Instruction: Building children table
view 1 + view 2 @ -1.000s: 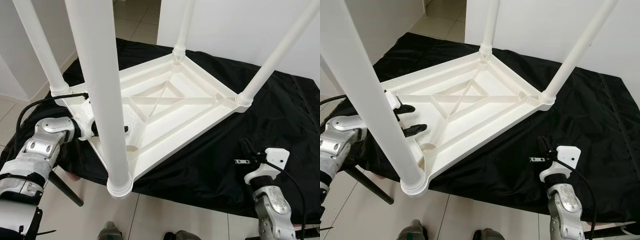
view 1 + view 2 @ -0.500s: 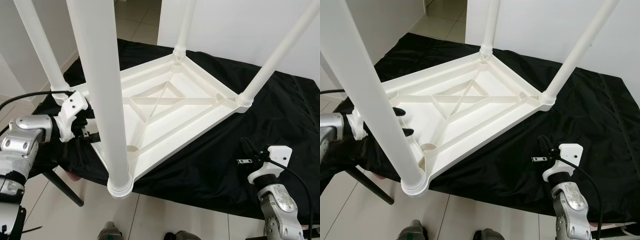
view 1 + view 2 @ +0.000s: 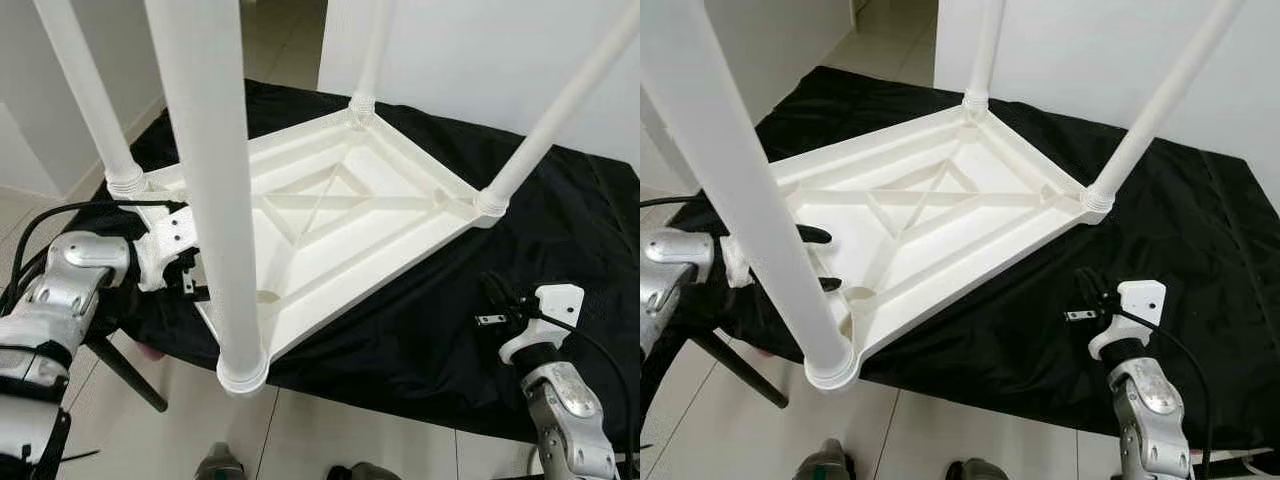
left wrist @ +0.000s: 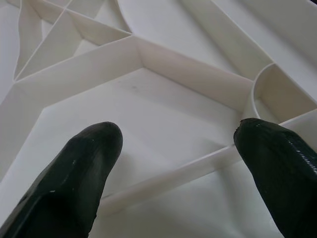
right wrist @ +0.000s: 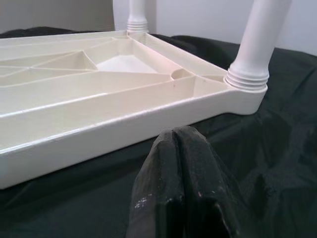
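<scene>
Four legs (image 3: 213, 180) already stand in the upturned children's table (image 3: 940, 215); left gripper (image 4: 173, 148) jaws gape empty, right gripper (image 5: 181, 148) jaws closed, empty.

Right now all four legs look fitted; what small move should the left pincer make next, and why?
Probably close the left pincer on the table rim beside the near leg. Its fingers stand open over the ribbed underside, the table lies upside down on the black cloth, and the right pincer is shut, clear of the frame. A grip seems needed before turning it over.
</scene>
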`<state>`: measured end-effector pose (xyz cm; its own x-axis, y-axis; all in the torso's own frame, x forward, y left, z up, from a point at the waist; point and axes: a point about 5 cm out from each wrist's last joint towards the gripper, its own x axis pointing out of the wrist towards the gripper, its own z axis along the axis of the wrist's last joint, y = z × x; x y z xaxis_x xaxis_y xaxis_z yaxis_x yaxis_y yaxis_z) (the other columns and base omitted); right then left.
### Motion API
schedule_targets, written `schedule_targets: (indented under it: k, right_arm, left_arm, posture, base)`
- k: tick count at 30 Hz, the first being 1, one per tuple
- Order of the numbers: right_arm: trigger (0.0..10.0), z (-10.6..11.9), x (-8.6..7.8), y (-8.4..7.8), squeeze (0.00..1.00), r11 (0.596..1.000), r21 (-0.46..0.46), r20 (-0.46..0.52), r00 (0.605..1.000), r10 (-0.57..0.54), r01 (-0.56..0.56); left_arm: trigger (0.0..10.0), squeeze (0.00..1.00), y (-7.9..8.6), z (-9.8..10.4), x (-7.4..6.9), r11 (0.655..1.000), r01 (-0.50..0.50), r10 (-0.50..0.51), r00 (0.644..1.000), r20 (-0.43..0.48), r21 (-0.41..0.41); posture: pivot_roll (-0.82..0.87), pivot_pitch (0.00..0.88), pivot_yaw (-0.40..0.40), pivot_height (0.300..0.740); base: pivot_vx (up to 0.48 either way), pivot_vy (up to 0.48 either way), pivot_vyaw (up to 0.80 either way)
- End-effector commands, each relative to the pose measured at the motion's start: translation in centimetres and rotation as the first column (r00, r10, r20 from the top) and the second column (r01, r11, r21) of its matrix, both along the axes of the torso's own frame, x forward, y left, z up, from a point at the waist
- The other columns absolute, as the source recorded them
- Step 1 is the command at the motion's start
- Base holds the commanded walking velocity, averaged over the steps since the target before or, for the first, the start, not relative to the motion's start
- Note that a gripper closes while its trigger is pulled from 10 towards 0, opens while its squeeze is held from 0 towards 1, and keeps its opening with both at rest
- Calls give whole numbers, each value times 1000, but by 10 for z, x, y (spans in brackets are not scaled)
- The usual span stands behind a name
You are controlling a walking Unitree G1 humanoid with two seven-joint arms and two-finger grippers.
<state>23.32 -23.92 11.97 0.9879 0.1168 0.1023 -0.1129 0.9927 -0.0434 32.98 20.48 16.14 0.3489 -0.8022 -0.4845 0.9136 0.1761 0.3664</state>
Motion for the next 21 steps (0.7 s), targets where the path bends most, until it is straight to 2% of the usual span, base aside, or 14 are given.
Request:
schedule_targets:
  k: [1, 8, 10, 12, 21]
  right_arm:
    - [10000, -1, -4, -7, 0, 1000, -5, -16, 1000, -17, 17]
    - [10000, -1, -5, -10, 0, 1000, -10, -21, 1000, -17, 17]
    - [10000, -2, -5, -10, 0, 1000, -15, -23, 1000, -14, 14]
    - [10000, -1, -5, -4, 0, 1000, -3, -21, 1000, 14, -15]
    - [10000, -1, -4, 14, 0, 990, -9, -44, 989, 141, -142]
  left_arm:
    - [10000, 0, 5, -19, -7, 996, 34, -25, 994, -103, 82]
    - [10000, 0, 16, -12, -5, 999, 15, -8, 992, -124, 52]
    - [10000, 0, 20, -5, -3, 1000, -10, 10, 992, -122, 5]
    - [10000, 0, 18, 0, -6, 997, -4, -6, 991, -131, -78]
    - [10000, 0, 11, -2, -17, 990, 43, -60, 990, -129, -131]
  posture:
    - [98, 50, -82, 740]
    - [102, 50, -82, 740]
    - [104, 48, -84, 740]
    - [112, 45, -94, 740]
    - [127, 37, -127, 740]
  base:
    - [0, 0, 0]
    - [0, 0, 0]
    - [0, 0, 0]
    - [0, 0, 0]
    - [0, 0, 0]
